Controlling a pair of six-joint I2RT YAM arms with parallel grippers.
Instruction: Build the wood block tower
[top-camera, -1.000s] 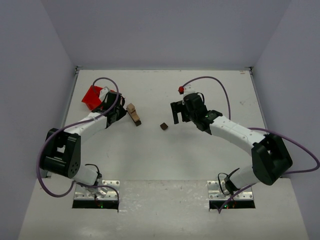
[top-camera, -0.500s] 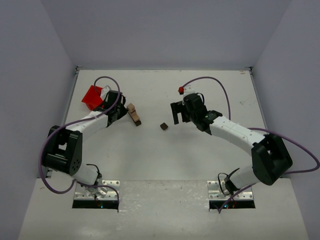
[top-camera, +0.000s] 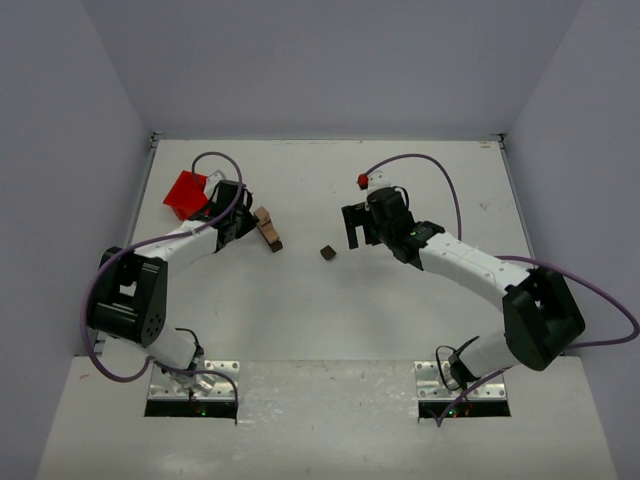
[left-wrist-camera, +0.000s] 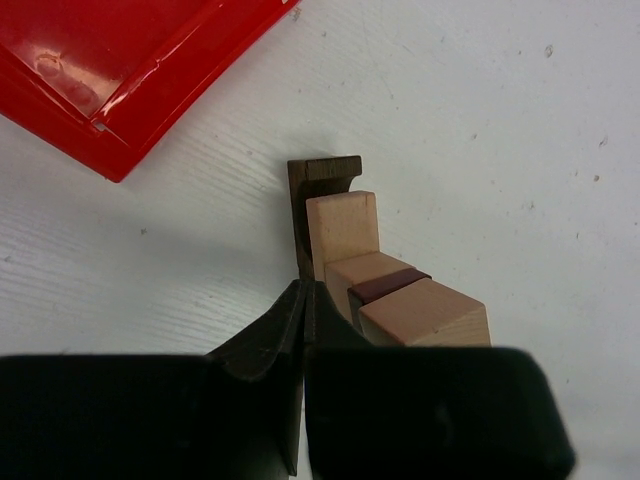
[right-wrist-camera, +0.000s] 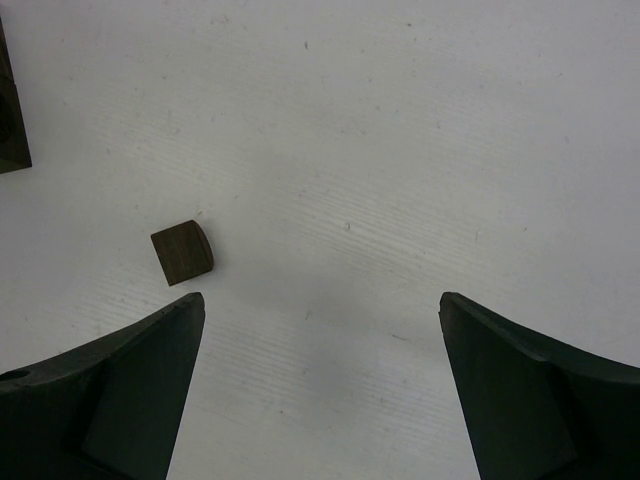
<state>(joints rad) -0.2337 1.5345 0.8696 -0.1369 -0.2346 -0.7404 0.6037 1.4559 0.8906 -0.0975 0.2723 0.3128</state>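
Wood block tower (top-camera: 266, 228) lies on the bench (top-camera: 330, 320) near the red bin (top-camera: 185, 193), its tan and dark cubes in a slim run; whether it is upright or lying flat I cannot tell. Left end effector (left-wrist-camera: 303, 290) is pressed together on nothing, close along the tower's side. Right end effector (right-wrist-camera: 320, 310) is spread above a loose dark cube (right-wrist-camera: 182, 252). The cubes look light, stiff and smooth. Pinch the loose one across opposite flat faces, gently, since the stack probably tips easily.

One overhead — two close-up, downward.
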